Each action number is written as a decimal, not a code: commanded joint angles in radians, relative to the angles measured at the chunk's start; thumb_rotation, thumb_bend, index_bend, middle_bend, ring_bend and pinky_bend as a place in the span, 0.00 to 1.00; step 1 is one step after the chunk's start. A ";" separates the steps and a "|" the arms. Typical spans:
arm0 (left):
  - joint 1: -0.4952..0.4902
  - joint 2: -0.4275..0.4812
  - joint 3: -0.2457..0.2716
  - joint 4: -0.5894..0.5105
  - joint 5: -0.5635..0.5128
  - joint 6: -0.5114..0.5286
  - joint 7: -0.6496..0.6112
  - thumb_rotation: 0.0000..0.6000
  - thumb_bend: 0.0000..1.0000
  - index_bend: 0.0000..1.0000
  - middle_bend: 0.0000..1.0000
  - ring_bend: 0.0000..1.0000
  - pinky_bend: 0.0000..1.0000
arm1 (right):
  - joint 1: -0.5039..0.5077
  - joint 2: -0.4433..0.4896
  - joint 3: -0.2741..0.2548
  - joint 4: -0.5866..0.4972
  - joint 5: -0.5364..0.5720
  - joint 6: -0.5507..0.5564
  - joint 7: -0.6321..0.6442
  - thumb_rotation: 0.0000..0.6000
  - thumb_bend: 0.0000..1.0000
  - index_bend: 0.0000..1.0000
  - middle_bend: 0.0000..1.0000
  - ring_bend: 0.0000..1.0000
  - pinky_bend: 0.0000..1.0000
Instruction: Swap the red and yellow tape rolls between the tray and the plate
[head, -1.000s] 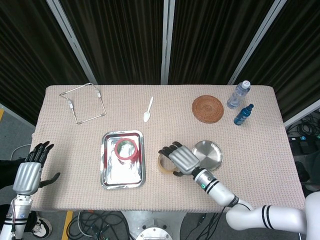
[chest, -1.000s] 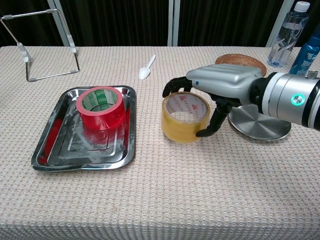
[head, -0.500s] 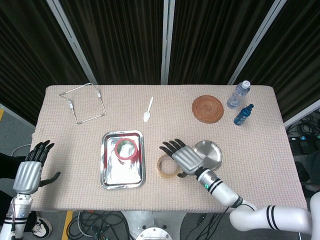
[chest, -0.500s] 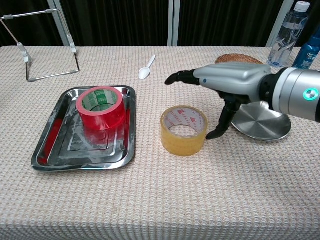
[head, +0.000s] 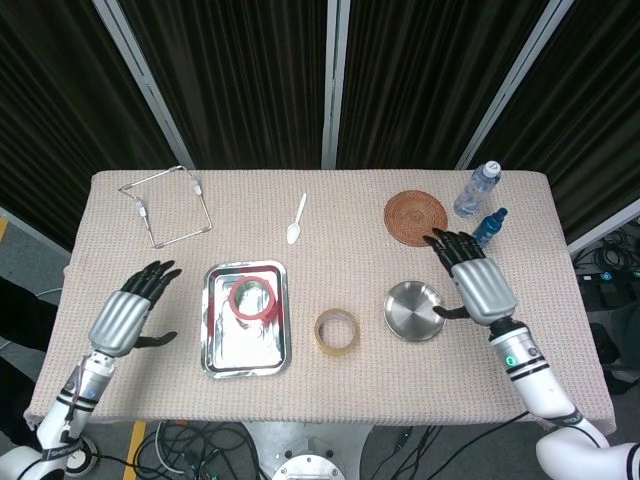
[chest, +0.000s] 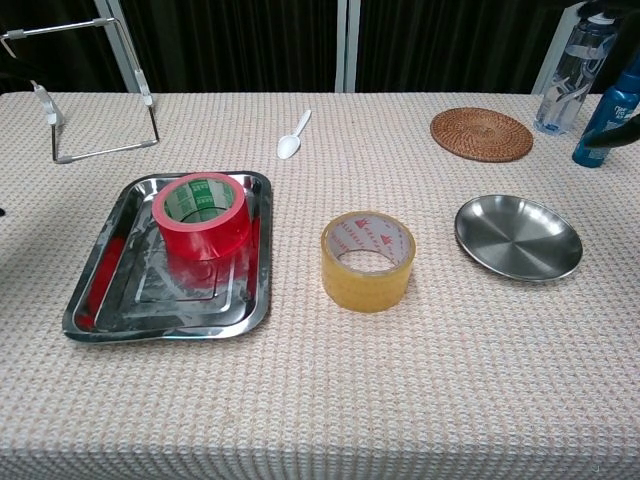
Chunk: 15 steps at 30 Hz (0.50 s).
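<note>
The red tape roll (head: 252, 299) (chest: 201, 215) lies flat in the steel tray (head: 220, 345) (chest: 108, 308). On the cloth between the tray and the round steel plate (head: 413, 312) (chest: 518, 237) sits the yellow tape roll (head: 337, 331) (chest: 367, 260); nothing is on the plate. My right hand (head: 472, 283) hovers just right of the plate, fingers spread, holding nothing. Left of the tray my left hand (head: 128, 316) hangs with fingers apart and empty. The chest view shows only a dark sliver of the right hand at the right edge.
A wire stand (head: 168, 205) (chest: 90, 85) is at the back left. A white spoon (head: 296, 220) (chest: 293, 135) lies behind the tray. A woven coaster (head: 415, 217) (chest: 481, 134), a clear bottle (head: 477, 189) (chest: 575, 72) and a blue bottle (head: 487, 229) (chest: 608, 120) stand at the back right.
My right hand let go of the yellow roll, leaving it on the cloth, and pulled back to the right past the plate. My left hand moved in toward the tray.
</note>
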 joint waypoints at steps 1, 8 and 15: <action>-0.088 -0.039 -0.043 -0.057 -0.074 -0.122 0.059 1.00 0.04 0.09 0.02 0.00 0.10 | -0.065 0.048 -0.002 0.042 -0.024 0.048 0.109 1.00 0.00 0.00 0.00 0.00 0.00; -0.198 -0.081 -0.067 -0.042 -0.174 -0.288 0.132 1.00 0.04 0.09 0.02 0.00 0.10 | -0.093 0.096 0.005 0.101 -0.031 0.034 0.190 1.00 0.00 0.00 0.00 0.00 0.00; -0.271 -0.101 -0.061 0.001 -0.245 -0.409 0.152 1.00 0.04 0.09 0.02 0.00 0.10 | -0.106 0.090 0.013 0.138 -0.037 0.026 0.232 1.00 0.00 0.00 0.00 0.00 0.00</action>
